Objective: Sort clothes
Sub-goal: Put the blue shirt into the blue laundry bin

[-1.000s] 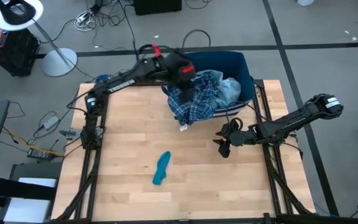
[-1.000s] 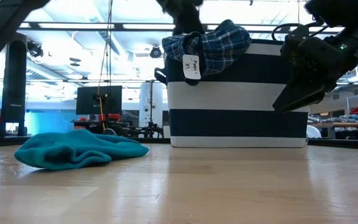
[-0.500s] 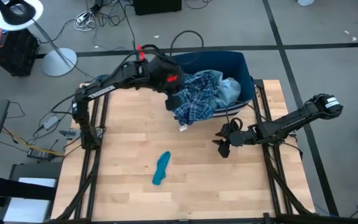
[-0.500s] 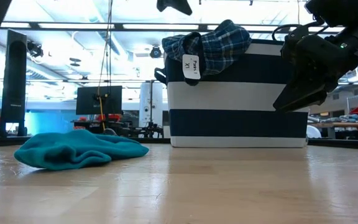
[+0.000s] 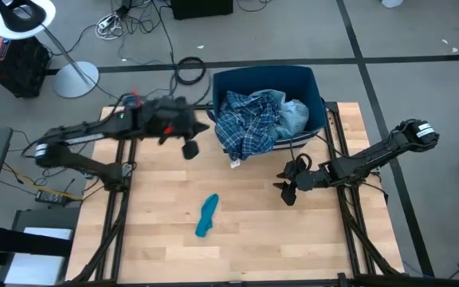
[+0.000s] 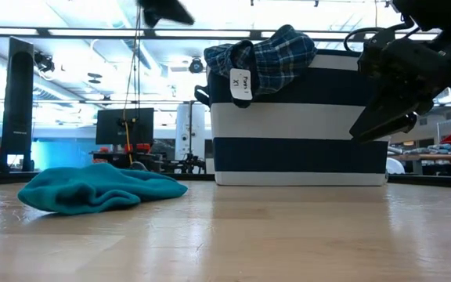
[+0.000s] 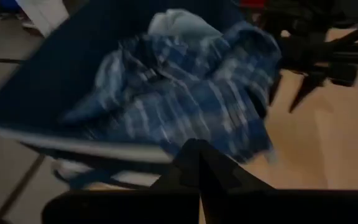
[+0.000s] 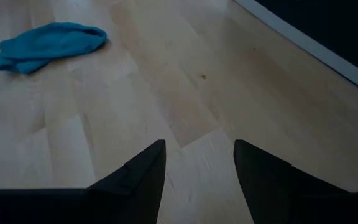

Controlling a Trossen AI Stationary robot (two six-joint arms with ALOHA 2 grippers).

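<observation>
A blue-white plaid shirt (image 5: 249, 127) lies heaped in the dark-blue bin (image 5: 313, 88). Part of it drapes over the bin's near rim, and a white tag (image 6: 241, 82) hangs below it. A light-blue denim piece (image 5: 295, 115) lies beside it in the bin. A teal sock (image 5: 207, 215) lies flat on the table. My left gripper (image 5: 190, 149) hovers shut and empty above the table, left of the bin; its wrist view looks at the shirt (image 7: 185, 106). My right gripper (image 5: 288, 190) stands open just above the table, near the bin's right corner, with nothing between its fingers (image 8: 142, 174).
The bin (image 6: 300, 133) stands at the table's far edge, right of centre. Bare wood (image 5: 166, 199) lies around the sock. Beyond the table are cables, a lamp stand (image 5: 74, 76) and floor.
My left gripper has drawn back from the plaid shirt at the bin's rim toward the table's left and near edges, staying shut and carrying nothing. The shirt keeps its place over the rim.
</observation>
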